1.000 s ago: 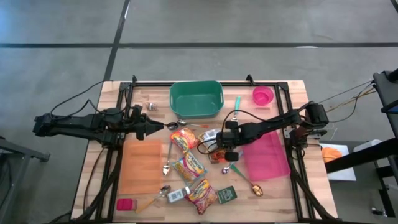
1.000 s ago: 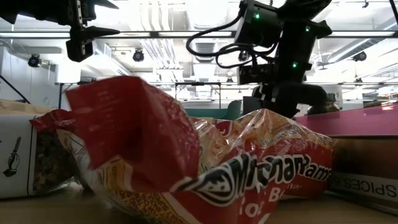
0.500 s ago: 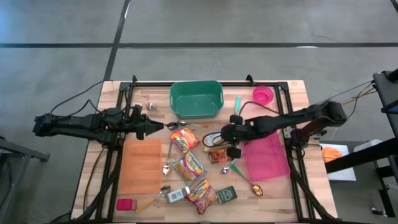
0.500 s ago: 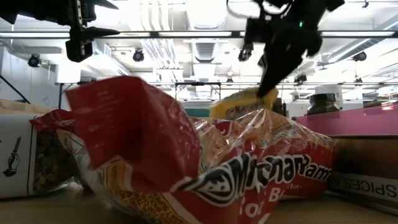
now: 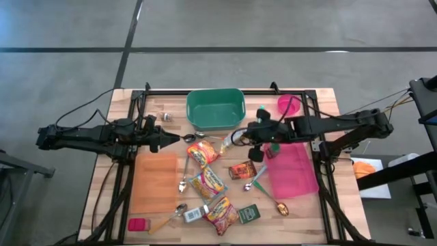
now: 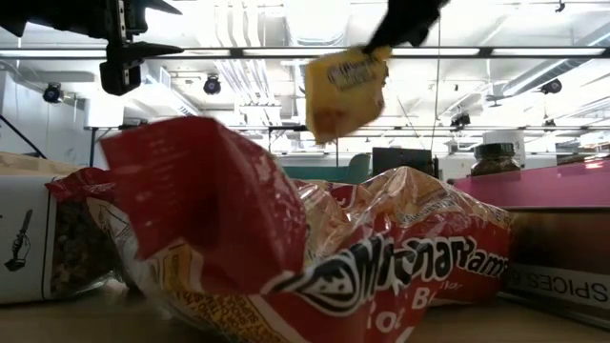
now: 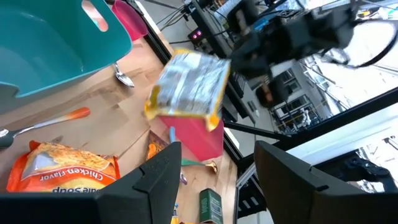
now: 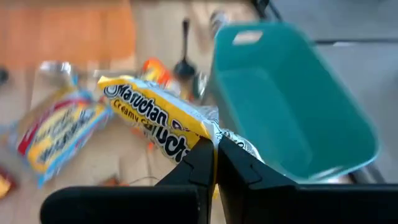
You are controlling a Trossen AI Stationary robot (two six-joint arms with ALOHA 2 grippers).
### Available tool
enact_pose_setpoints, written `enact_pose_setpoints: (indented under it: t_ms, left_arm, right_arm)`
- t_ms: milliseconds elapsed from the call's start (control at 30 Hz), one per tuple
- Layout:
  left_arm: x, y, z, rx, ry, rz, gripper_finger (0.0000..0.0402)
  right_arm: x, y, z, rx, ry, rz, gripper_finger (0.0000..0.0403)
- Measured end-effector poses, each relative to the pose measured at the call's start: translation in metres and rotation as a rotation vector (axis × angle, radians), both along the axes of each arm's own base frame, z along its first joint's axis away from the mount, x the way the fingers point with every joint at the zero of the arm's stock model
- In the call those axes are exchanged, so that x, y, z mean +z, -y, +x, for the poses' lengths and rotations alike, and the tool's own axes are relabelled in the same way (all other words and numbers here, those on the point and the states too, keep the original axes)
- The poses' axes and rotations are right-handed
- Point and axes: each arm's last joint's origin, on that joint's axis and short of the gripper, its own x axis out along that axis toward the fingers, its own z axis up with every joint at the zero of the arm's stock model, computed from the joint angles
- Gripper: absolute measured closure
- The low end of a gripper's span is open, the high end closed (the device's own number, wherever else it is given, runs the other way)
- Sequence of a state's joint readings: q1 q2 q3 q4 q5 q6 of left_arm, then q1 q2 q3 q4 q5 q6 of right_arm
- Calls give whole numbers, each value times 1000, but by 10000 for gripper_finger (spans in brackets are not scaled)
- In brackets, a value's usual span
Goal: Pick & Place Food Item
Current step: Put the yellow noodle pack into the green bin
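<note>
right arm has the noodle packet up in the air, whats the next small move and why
Probably carry it a little further toward the green bin and let go. The right gripper is shut on the yellow noodle packet, lifted clear of the table, and the bin sits just ahead, not yet under it.

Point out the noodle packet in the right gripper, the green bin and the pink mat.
noodle packet (image 8: 158, 121), right wrist view, on its yellow printed face.
green bin (image 5: 216, 117), high view, on its inner floor.
pink mat (image 5: 293, 172), high view, on its bare middle.

Orange mat (image 5: 154, 182) lying front left; pink cup (image 5: 288, 104) sitting far right; spoons (image 5: 183, 183) lying scattered, possibly six or seven.
</note>
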State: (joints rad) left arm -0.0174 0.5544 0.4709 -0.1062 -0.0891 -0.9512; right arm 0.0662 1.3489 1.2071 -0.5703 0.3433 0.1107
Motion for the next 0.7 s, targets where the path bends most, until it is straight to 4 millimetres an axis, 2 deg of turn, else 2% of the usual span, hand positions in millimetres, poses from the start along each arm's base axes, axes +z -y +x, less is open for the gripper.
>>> enact_pose_setpoints:
  t_ms: [167, 333, 500, 700]
  left_arm:
    - [0, 0, 0, 1, 0, -1, 197]
    - [0, -1, 0, 41, 1, 5, 197]
    - [0, -2, 0, 60, 1, 9, 197]
    - [0, -2, 0, 60, 1, 9, 197]
  right_arm:
    - [18, 22, 13, -72, 38, -34, 392]
    - [25, 52, 31, -136, 41, -79, 392]
    - [16, 84, 50, -190, -19, -106, 392]
    - [-11, 114, 63, -133, -163, -159, 392]
